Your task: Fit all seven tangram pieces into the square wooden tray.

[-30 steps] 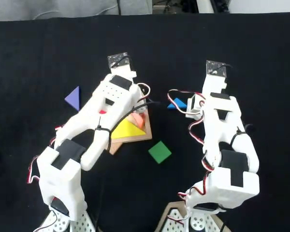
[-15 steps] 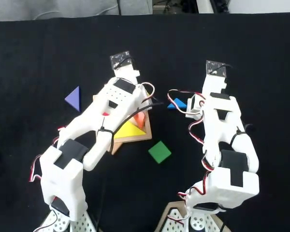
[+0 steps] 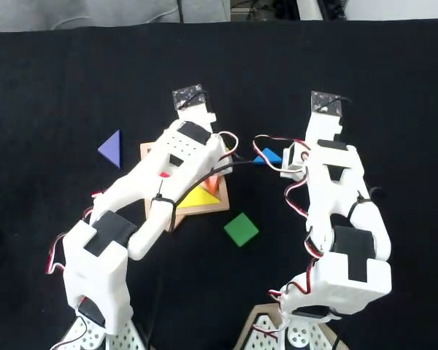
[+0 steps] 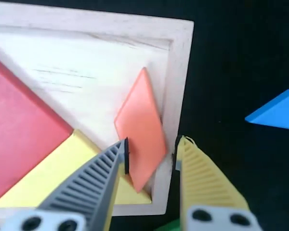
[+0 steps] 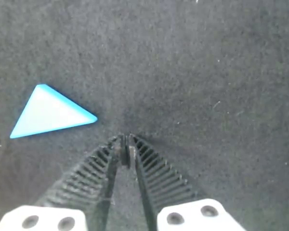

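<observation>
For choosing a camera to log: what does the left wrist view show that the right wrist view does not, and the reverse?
Left wrist view: the wooden tray holding a red piece, a yellow piece and an orange piece, with the left gripper open across it and the wall. Right wrist view: the right gripper, shut. Both: the blue triangle on the black cloth.

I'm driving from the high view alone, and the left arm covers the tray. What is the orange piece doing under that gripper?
Observer: The orange piece isn't flat. It seems to lean with one edge on the rim of the tray, between the open fingers of the left gripper.
Operator: What's seated already?
Observer: A red piece and a yellow piece lie flat inside, edges touching.
Operator: And the other arm?
Observer: The right gripper is shut on nothing, its tips at the cloth beside the blue triangle.
</observation>
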Motion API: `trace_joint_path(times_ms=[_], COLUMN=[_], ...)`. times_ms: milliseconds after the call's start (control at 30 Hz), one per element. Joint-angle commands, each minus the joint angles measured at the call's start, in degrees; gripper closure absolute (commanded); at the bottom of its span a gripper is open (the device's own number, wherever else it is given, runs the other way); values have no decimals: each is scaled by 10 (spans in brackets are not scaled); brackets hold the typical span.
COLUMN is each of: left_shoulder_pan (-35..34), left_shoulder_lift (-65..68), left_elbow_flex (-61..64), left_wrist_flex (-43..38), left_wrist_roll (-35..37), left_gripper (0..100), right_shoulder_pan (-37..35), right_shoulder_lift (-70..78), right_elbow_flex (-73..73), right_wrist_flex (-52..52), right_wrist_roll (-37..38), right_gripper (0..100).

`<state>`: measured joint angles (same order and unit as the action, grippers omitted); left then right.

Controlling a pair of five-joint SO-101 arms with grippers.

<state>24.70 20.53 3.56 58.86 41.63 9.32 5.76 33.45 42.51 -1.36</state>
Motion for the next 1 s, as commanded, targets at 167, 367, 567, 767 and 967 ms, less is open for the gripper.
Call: trace_joint_path(times_ms=[167, 367, 567, 767, 967], left_shoulder_pan=[-2, -18, -49, -51, -68], left_shoulder_lift=[51, 100, 139, 146, 147], left_elbow_flex=[-23, -118, -162, -166, -162], left_wrist_flex=[11, 98, 124, 143, 154], left_wrist_roll=[1, 0, 0, 0, 0], left_gripper=[817, 817, 819, 823, 823], right_shoulder_pan=[-11, -11, -11, -11, -11], right_shoulder_lift=[-23, -23, -23, -23, -23], right_elbow_flex=[-36, -36, -36, -36, -36], right_wrist_flex=[-6, -6, -6, -6, -6], right_wrist_roll=[1, 1, 1, 1, 1], right_gripper=[987, 987, 987, 987, 987])
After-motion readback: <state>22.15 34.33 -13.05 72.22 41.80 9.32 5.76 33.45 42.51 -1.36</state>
